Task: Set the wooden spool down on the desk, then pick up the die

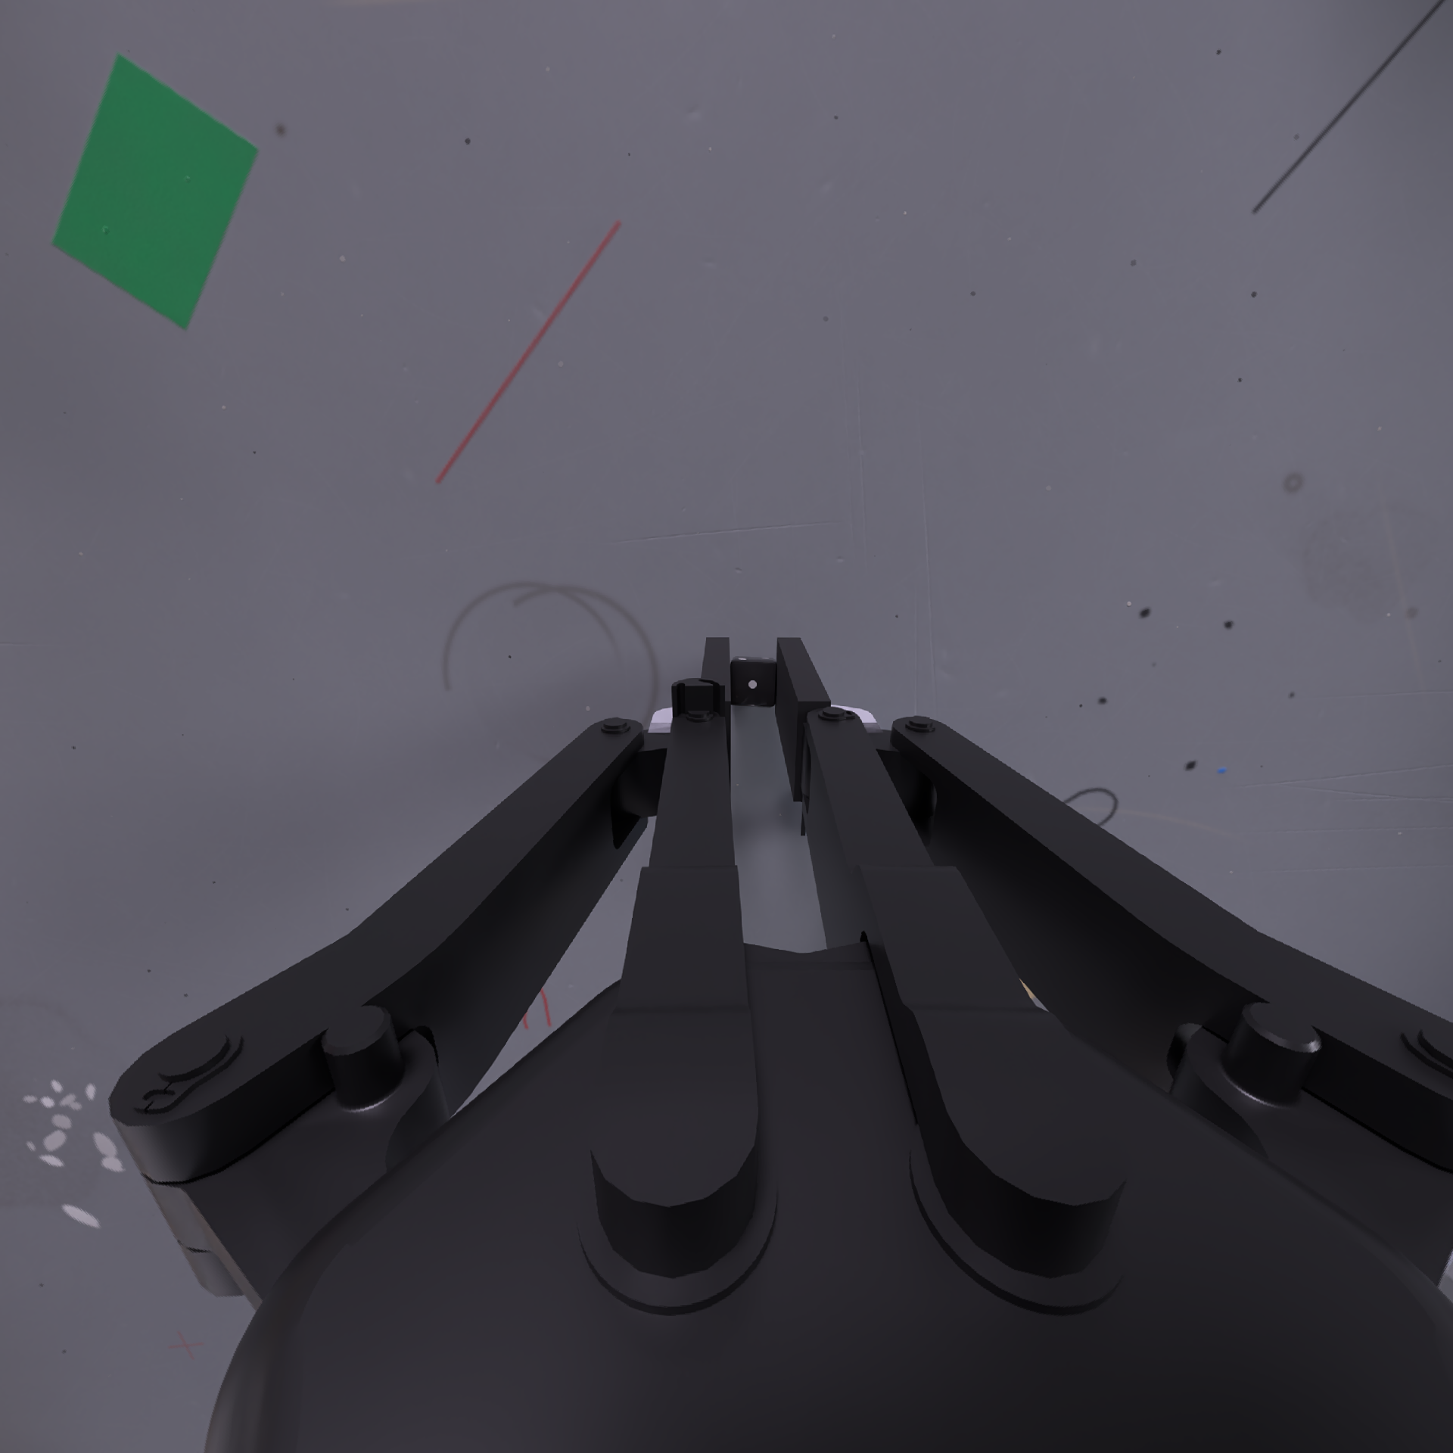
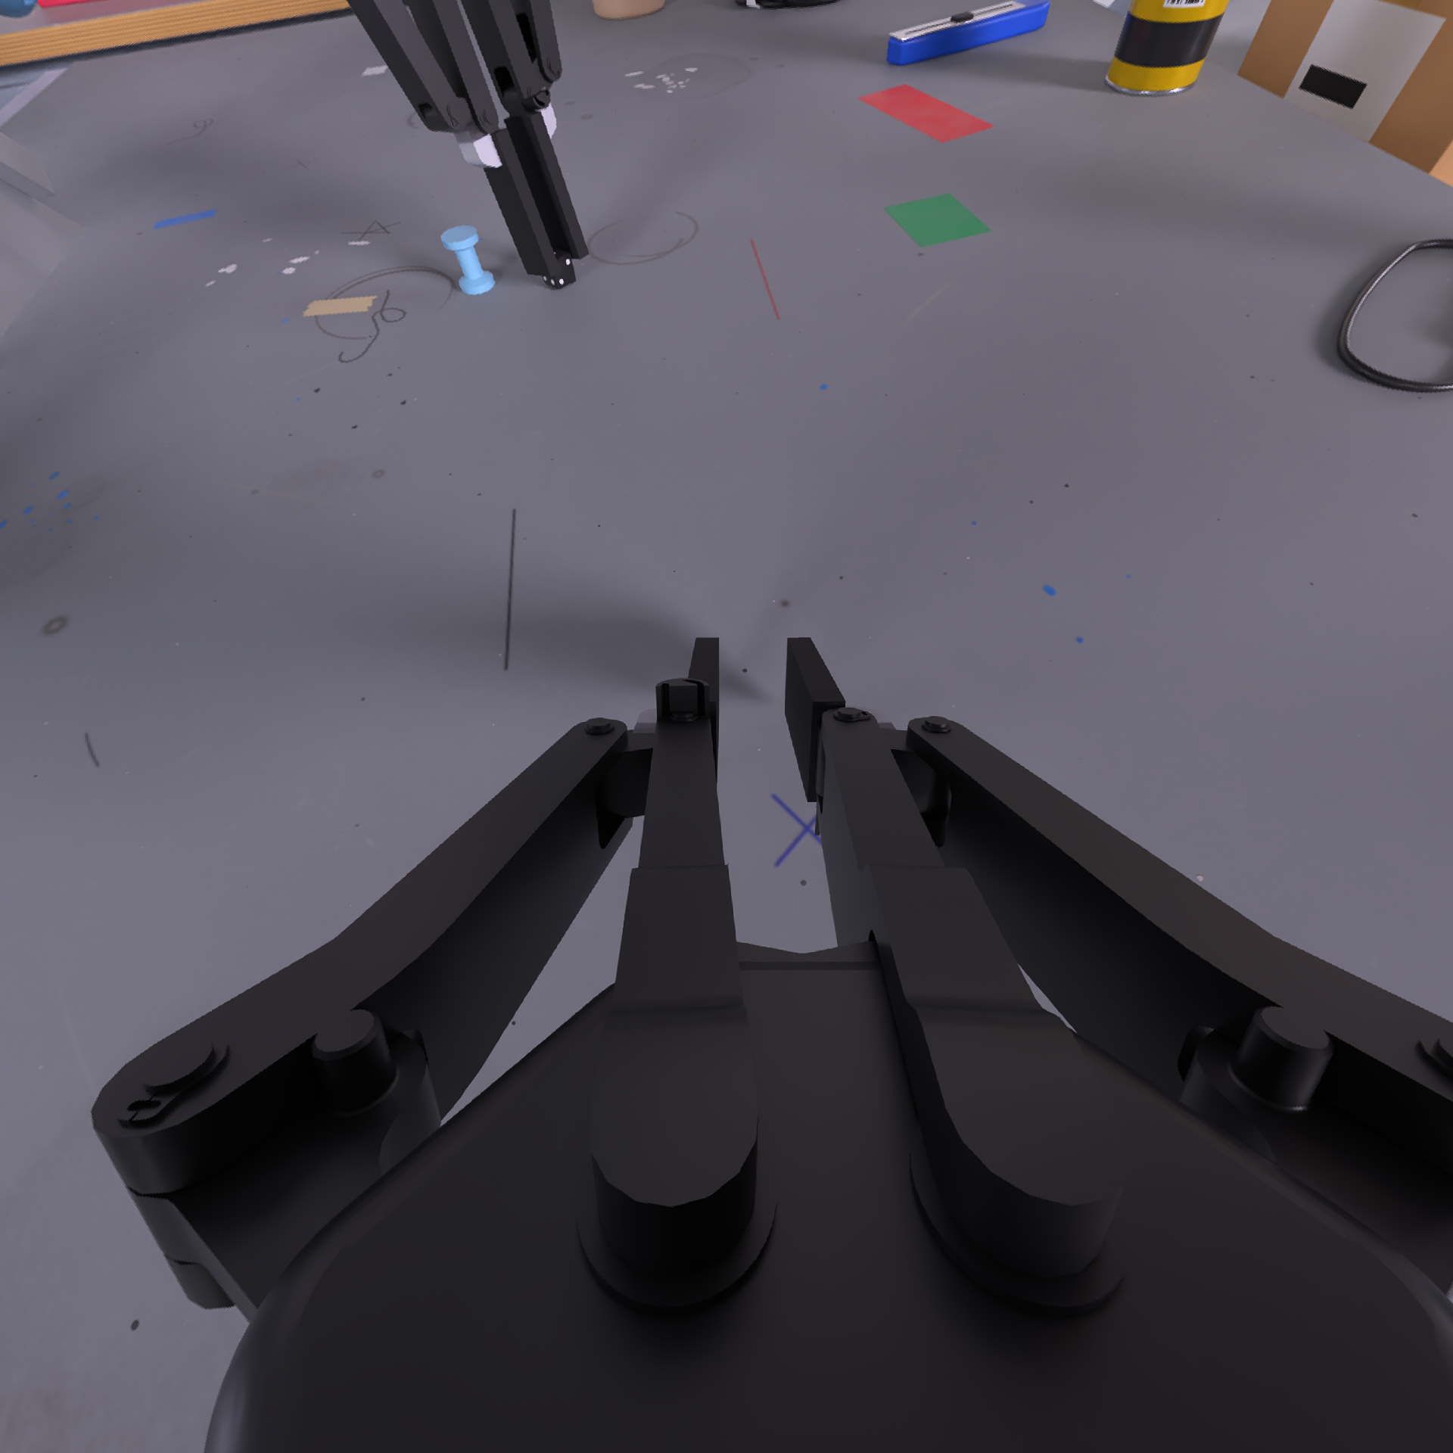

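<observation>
My left gripper [image 1: 751, 652] is shut on a small black die with white dots [image 1: 751, 682], held between its fingertips. In the right wrist view the left gripper [image 2: 557, 271] points down steeply, with the die [image 2: 560, 280] at its tips, at or just above the grey desk [image 2: 708, 440]. A light blue spool [image 2: 469, 259] stands upright on the desk just left of those fingers, apart from them. My right gripper [image 2: 752, 652] is empty, its jaws a little apart, low over the desk's near part.
A green patch [image 1: 153, 193] and a red line [image 1: 527, 354] mark the desk. At the far side are a red patch [image 2: 925, 112], a blue tool [image 2: 967, 31], a yellow and black can [image 2: 1164, 47] and a cardboard box [image 2: 1352, 79]. A black cable loop [image 2: 1384, 314] lies right.
</observation>
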